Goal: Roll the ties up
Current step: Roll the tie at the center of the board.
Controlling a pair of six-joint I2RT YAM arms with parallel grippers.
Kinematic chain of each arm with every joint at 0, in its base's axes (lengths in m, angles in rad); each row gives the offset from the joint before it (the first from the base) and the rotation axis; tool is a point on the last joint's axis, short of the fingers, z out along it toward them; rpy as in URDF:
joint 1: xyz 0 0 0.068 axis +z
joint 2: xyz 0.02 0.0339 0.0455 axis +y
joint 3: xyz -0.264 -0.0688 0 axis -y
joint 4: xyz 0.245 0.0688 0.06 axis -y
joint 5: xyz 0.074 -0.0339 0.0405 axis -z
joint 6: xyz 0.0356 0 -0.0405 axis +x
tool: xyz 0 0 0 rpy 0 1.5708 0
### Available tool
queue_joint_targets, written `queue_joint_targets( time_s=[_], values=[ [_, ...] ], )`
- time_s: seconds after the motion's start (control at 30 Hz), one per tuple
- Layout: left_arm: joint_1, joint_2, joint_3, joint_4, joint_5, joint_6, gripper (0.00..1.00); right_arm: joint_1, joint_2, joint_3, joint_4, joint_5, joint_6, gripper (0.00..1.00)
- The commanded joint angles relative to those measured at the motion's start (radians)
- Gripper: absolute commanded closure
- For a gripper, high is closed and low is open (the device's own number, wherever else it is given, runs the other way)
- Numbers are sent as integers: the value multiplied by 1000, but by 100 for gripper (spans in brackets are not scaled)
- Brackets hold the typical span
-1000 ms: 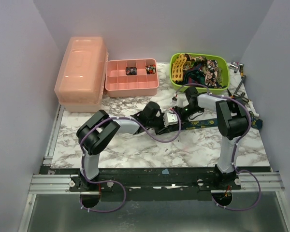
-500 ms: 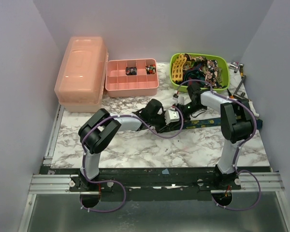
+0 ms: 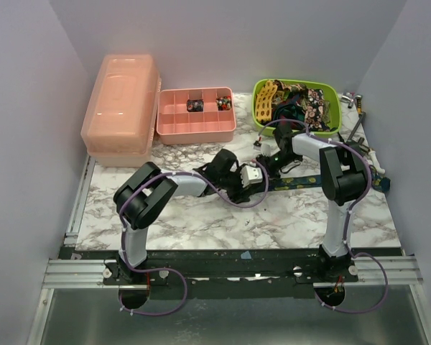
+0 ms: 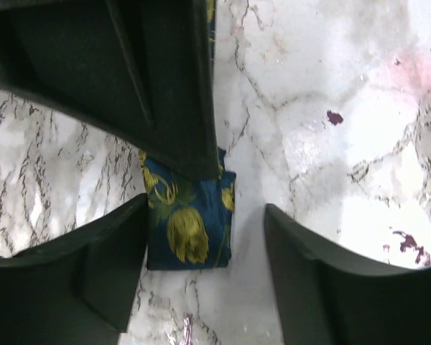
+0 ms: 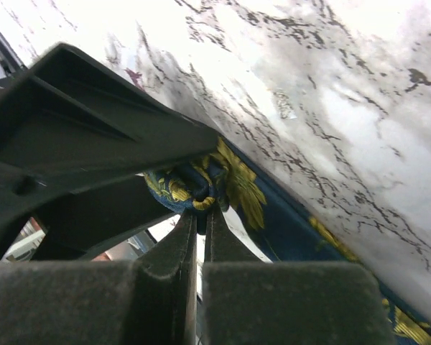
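Observation:
A dark navy tie (image 3: 310, 181) with yellow-green flowers lies flat across the right of the marble table. Its near end is rolled into a small coil (image 4: 189, 219). My right gripper (image 3: 267, 167) is shut on that coil, and its fingertips (image 5: 214, 223) pinch the coil (image 5: 194, 188) while the tie's flat strip (image 5: 309, 237) runs off to the lower right. My left gripper (image 3: 257, 180) is open around the coil, with one finger (image 4: 86, 266) touching its side and the other (image 4: 330, 280) apart from it. More ties, one yellow lattice (image 3: 269, 97) and one brown with pale dots (image 3: 317, 104), fill a green basket (image 3: 330, 90).
A pink compartment tray (image 3: 174, 130) stands at the back centre. A closed pink box (image 3: 122, 108) stands at the back left. Small metal tools (image 3: 355, 122) lie by the right wall. Purple cables loop along both arms.
My right gripper has barely moved with the tie's end. The left gripper has shifted only slightly.

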Motion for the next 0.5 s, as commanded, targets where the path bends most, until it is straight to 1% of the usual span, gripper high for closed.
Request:
queue_joint_targets(
  time_s=[0.0, 0.1, 0.17, 0.23, 0.3, 0.4, 0.47],
  values=[
    [20, -52, -120, 48, 26, -27, 27, -2, 44, -16, 15, 96, -29, 100],
    [20, -73, -147, 146, 47, -59, 18, -3, 60, -20, 8, 96, -30, 99],
    [17, -76, -159, 204, 38, -69, 14, -4, 62, -20, 8, 91, -32, 99],
    [14, -66, -160, 238, 8, -77, 11, -4, 59, -16, 6, 82, -33, 99],
    [10, -66, -164, 252, 7, -73, 7, -5, 57, -7, 1, 71, -35, 99],
    [3, -95, -215, 343, -11, -77, 5, -4, 55, 0, -8, 61, -42, 99],
    [2, -100, -218, 367, -52, -108, 4, -4, 53, -2, -9, 57, -45, 99]
  ],
)
